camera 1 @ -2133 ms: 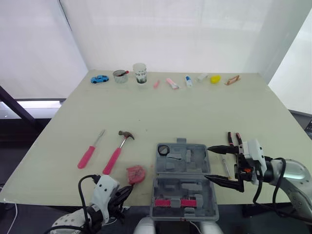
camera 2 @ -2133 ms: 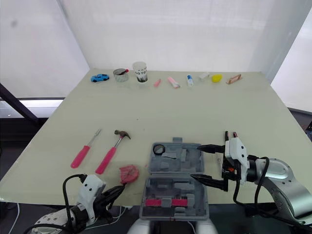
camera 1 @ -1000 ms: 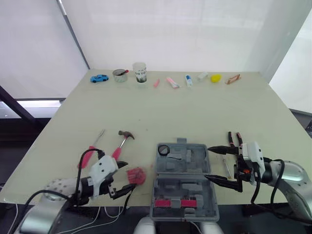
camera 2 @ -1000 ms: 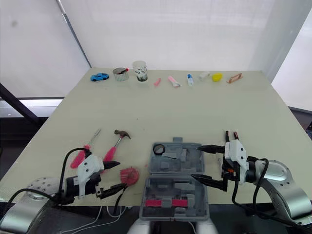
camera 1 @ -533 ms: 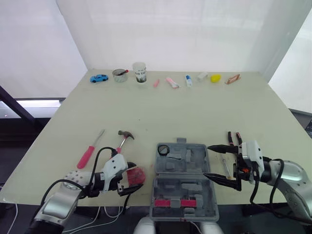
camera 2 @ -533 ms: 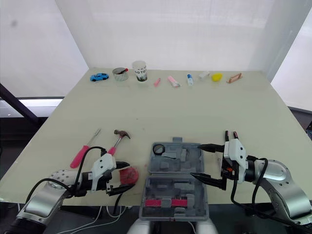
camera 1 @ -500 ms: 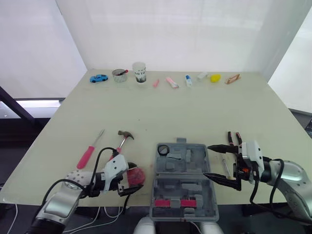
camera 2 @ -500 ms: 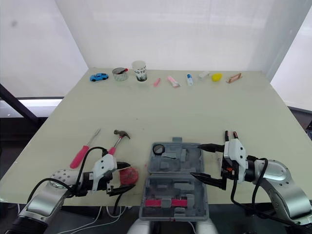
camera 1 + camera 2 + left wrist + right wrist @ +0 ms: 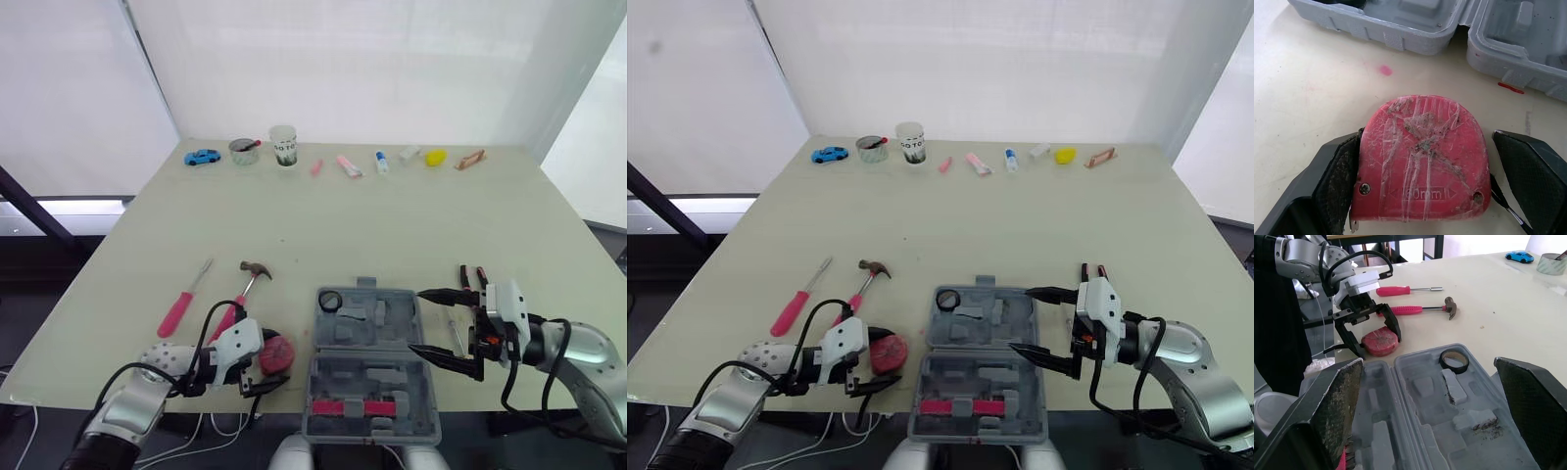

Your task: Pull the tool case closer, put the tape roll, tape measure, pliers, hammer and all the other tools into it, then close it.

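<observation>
Open case (image 9: pixel 1459 431), tape roll (image 9: pixel 1453 361) in one recess, left gripper (image 9: pixel 1378 345) spread astride the tape measure (image 9: pixel 1381 339) beside it, hammer (image 9: pixel 1420 309) and screwdriver (image 9: pixel 1405 291) beyond.

We find the table (image 9: pixel 392 225) bathed in bright, even daylight from the white curtains (image 9: pixel 343 69) behind it. Shadows on it are faint and soft-edged, darkest along the case (image 9: pixel 367 392). At the table's far end, the right wrist view glares white.

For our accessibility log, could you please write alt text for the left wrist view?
A red tape measure lies on the pale table between the left claw's two open black fingers. The open grey tool case lies just beyond it.
</observation>
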Tool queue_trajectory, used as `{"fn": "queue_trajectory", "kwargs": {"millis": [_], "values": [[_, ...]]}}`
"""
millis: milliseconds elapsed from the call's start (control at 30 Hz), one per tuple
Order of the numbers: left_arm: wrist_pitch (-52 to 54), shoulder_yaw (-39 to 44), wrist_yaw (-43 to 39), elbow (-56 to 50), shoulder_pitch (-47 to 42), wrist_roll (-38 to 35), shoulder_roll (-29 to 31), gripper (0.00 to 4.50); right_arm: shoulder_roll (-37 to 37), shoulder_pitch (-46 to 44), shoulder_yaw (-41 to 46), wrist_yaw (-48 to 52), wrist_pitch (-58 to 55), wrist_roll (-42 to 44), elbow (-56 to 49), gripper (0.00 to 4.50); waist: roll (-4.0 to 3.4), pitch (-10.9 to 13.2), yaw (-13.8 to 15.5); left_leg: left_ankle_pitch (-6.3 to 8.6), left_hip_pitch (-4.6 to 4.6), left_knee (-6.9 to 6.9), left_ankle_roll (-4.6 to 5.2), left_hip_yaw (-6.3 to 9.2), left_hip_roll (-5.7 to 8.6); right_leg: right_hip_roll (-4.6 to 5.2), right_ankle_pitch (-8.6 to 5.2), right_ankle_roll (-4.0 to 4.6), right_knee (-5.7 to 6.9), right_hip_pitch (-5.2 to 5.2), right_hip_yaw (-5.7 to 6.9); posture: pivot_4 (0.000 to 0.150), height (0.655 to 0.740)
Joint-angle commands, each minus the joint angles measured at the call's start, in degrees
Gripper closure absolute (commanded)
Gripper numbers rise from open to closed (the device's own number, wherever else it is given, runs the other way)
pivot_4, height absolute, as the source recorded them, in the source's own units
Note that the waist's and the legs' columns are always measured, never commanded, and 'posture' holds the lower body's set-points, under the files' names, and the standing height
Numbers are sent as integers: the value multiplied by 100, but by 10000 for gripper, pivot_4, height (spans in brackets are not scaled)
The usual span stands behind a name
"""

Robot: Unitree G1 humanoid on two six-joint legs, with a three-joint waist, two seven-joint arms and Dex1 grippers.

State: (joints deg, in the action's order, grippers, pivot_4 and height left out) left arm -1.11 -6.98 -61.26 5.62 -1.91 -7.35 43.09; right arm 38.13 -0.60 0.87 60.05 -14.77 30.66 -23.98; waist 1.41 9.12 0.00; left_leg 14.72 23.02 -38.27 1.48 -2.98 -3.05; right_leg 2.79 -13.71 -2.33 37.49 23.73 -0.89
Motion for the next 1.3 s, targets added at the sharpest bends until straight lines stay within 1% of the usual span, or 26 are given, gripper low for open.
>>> {"fn": "queue_trajectory", "kwargs": {"millis": [33,100,200,400,500,600,667,733,800,900,933,1067,1167,1200,1300], "values": [[-50,-74,-10,37,38,58,-60,7618,53,-84,57,-7,14,66,-251,0,0,0,0,0,0,0,0,0,0,0,0,0,0,0,0,1500,7400],[-80,-73,24,45,30,78,-76,15144,53,-92,52,-9,-1,72,-257,0,-1,0,3,0,-1,0,0,0,0,0,0,0,1,0,0,1500,7400],[-114,-111,46,23,20,194,-39,15056,42,-78,49,-21,1,68,-265,0,-1,0,16,0,-1,0,0,0,2,-1,0,0,1,-1,0,1500,7400],[24,-83,30,-71,-11,176,-29,15056,19,-42,34,-24,49,48,-250,0,-1,-1,41,0,-3,-1,0,-1,2,-1,0,0,2,-2,0,1500,7400],[140,5,-23,-178,-63,18,-34,15056,-20,-35,33,-70,43,56,-237,0,-1,-1,47,0,-3,-1,0,-1,2,-1,0,0,3,-2,-1,1500,7400],[207,113,-349,-409,-288,-329,40,15056,-197,-46,89,-497,-332,220,-241,0,-1,-1,53,0,-3,-1,0,-1,2,-1,0,0,3,-2,0,1500,7400],[372,142,-811,-533,-827,-650,162,15056,-261,-70,65,-871,-1060,621,-377,0,3,2,75,0,-1,-4,0,1,2,-3,0,0,6,-1,2,1500,7400],[683,135,-1165,-633,-1279,-927,221,15056,-331,-152,21,-1159,-1511,819,-505,0,7,4,107,-1,9,-10,-1,-1,3,-3,0,1,12,0,13,1500,7400],[743,-24,-1459,-672,-1583,-886,343,15056,-481,-311,90,-1527,-1963,1171,-582,0,6,3,82,-2,15,-16,-1,1,3,-3,0,1,13,0,19,1500,7400],[769,-162,-1650,-697,-1952,-849,372,15056,-600,-545,191,-1970,-2536,1553,-619,0,3,3,-10,0,4,-9,1,3,26,-3,0,-1,11,0,-5,1500,7400],[798,-190,-1663,-698,-2093,-855,313,15056,-604,-617,171,-2067,-2655,1569,-606,0,4,3,-30,0,4,-8,1,5,28,-3,0,-5,11,0,-6,1500,7400],[1029,-327,-1778,-754,-2592,-974,50,15056,-802,-925,257,-2791,-3508,2185,-569,0,8,5,-35,-1,23,-10,2,11,31,-8,11,-24,13,4,15,1500,7400],[942,-532,-1823,-681,-2919,-871,-232,15056,-946,-1222,345,-3606,-4533,2998,-414,0,8,5,-35,-1,27,-12,2,16,31,-9,11,-24,14,4,20,1500,7400],[921,-576,-1827,-648,-2979,-848,-299,15056,-1010,-1290,381,-3794,-4686,3164,-388,0,8,5,-38,-1,28,-13,2,17,31,-9,11,-24,14,4,19,1500,7400],[762,-787,-1887,-434,-3233,-733,-601,15056,-1524,-1463,455,-4762,-5071,4148,-201,0,8,5,-66,-1,35,-16,2,21,32,-9,12,-25,13,8,19,1500,7400]]}}
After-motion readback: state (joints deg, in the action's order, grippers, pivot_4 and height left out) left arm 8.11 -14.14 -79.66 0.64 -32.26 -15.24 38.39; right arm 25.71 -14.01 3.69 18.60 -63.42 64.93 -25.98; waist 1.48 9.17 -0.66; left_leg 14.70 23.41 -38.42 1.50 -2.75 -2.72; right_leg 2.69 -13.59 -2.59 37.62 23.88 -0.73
